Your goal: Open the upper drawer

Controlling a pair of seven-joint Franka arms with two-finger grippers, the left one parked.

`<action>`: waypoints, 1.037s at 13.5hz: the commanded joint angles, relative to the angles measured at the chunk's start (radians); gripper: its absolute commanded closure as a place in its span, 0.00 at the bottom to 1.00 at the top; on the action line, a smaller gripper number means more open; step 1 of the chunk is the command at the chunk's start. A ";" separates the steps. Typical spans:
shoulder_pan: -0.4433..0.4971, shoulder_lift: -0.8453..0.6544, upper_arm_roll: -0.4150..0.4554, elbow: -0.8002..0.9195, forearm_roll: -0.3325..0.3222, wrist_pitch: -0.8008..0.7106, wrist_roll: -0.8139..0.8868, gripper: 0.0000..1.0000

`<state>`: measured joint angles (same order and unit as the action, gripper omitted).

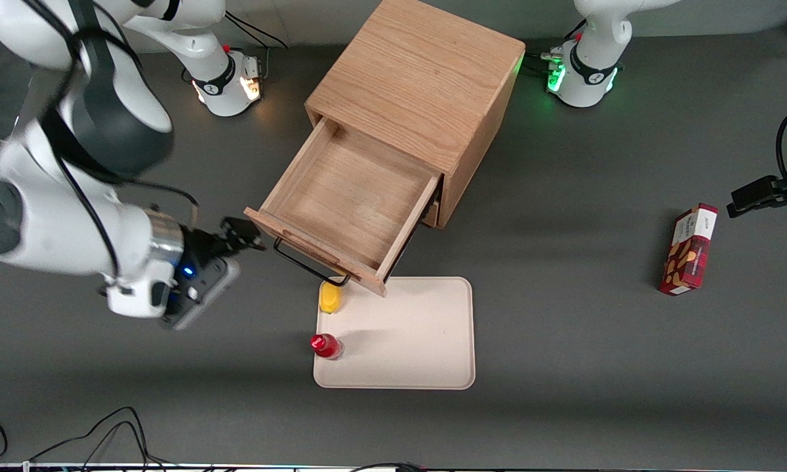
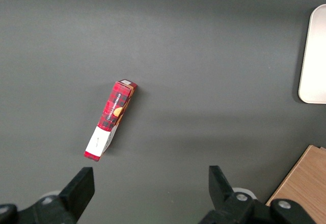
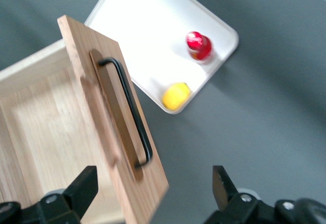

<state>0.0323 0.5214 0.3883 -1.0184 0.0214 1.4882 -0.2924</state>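
Observation:
The light oak cabinet stands mid-table. Its upper drawer is pulled far out and shows an empty wooden floor. The thin black wire handle runs along the drawer front. My right gripper is open, above the drawer front near its end toward the working arm. In the right wrist view the gripper has its jaws wide apart, with the end of the drawer front between them. The handle lies free of the fingers. The bottom drawer is mostly hidden under the open one.
A cream tray lies on the table nearer the front camera than the drawer front, holding a yellow object and a red object. A red box lies toward the parked arm's end. Cables run along the table's near edge.

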 commanded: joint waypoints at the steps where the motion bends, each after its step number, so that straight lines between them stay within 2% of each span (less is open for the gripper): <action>1: 0.002 -0.142 -0.028 -0.043 -0.093 -0.116 0.077 0.00; 3: 0.003 -0.234 -0.075 -0.052 -0.106 -0.250 0.212 0.00; 6: -0.006 -0.340 -0.167 -0.064 -0.087 -0.427 0.231 0.00; 7: -0.008 -0.381 -0.198 -0.119 -0.087 -0.462 0.248 0.00; 8: -0.009 -0.450 -0.230 -0.212 -0.080 -0.456 0.286 0.00; 10: -0.017 -0.606 -0.320 -0.447 -0.046 -0.351 0.298 0.00; 12: -0.018 -0.734 -0.336 -0.659 -0.046 -0.238 0.347 0.00; 14: -0.017 -0.781 -0.339 -0.735 -0.046 -0.174 0.377 0.00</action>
<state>0.0096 -0.1447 0.0482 -1.5854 -0.0424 1.2306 0.0241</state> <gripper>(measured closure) 0.000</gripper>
